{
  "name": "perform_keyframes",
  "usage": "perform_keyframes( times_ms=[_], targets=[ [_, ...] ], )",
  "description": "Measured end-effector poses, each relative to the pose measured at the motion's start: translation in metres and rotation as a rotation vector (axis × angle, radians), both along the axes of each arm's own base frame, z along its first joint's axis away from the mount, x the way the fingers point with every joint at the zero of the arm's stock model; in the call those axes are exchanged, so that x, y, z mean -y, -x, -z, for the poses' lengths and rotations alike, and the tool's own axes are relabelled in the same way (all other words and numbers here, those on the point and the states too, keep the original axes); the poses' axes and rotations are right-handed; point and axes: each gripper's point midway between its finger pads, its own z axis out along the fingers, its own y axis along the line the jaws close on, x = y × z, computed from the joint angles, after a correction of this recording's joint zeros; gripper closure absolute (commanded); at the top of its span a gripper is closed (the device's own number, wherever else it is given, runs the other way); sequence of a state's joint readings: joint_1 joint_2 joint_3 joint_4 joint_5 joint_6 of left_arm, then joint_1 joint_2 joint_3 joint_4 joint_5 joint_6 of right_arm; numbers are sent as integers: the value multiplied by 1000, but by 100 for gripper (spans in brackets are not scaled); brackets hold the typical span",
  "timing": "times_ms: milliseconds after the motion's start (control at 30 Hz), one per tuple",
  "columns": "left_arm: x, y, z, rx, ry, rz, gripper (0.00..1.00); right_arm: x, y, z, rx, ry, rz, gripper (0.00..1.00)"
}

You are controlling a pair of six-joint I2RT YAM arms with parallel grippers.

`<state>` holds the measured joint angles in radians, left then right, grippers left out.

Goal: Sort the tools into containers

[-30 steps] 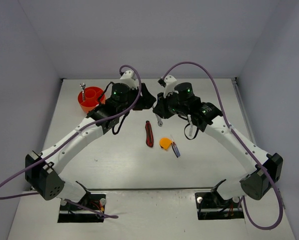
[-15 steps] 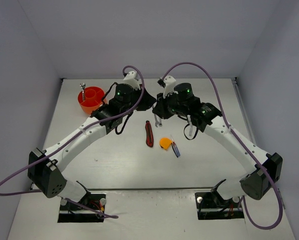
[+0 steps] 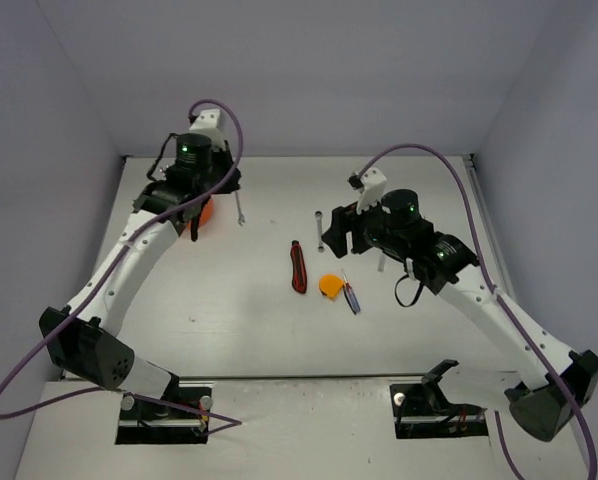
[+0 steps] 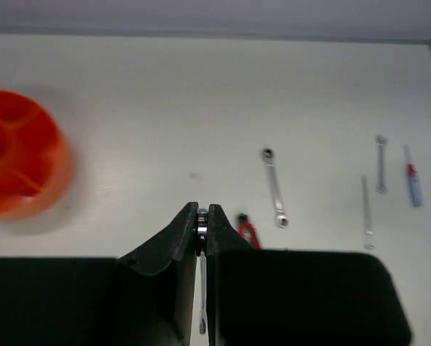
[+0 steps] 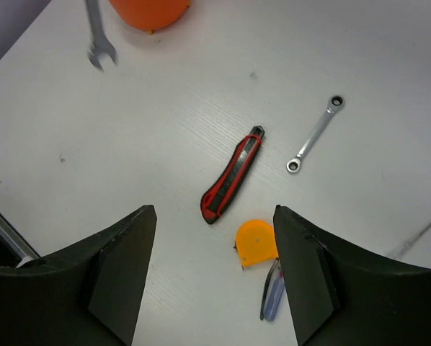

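Observation:
My left gripper (image 4: 202, 210) is shut on the ring end of a thin silver wrench (image 4: 200, 222). The wrench (image 3: 239, 207) hangs below the fingers, beside the orange-red tub (image 3: 205, 210), which the left arm mostly hides. In the left wrist view the tub (image 4: 21, 166) lies blurred at the left. My right gripper (image 5: 214, 210) is open and empty, above the red-black tool (image 5: 232, 176), the orange tape measure (image 5: 256, 243) and the blue-red screwdriver (image 5: 272, 299). A ratchet wrench (image 5: 315, 135) lies flat just beyond them.
In the top view the red-black tool (image 3: 298, 267), tape measure (image 3: 330, 286) and screwdriver (image 3: 350, 297) lie mid-table, with the ratchet wrench (image 3: 319, 230) behind them. One more thin wrench and a clear-handled screwdriver lie farther right. Grey walls enclose the table on three sides.
The two grippers had met at mid-table. The left arm has swung left to the tub with a wrench in its jaws. The right gripper has opened and drawn back to the right.

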<state>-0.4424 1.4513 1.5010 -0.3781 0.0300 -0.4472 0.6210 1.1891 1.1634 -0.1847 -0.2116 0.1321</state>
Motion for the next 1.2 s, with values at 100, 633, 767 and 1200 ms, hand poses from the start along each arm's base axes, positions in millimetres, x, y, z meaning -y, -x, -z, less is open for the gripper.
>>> perform_keyframes(
  times_ms=[100,633,767,1200],
  targets=[
    [-63,-20,-18,33,-89,-115,100,19,8,3,8,-4,36,37],
    [-214,-135,27,-1,-395,-243,100,43,-2,39,-90,65,138,37],
    [-235,-159,53,-27,-415,-243,100,43,-9,44,-116,70,147,37],
    [-259,-206,98,-22,-385,-224,100,43,-35,52,-178,60,169,37]
  ],
)
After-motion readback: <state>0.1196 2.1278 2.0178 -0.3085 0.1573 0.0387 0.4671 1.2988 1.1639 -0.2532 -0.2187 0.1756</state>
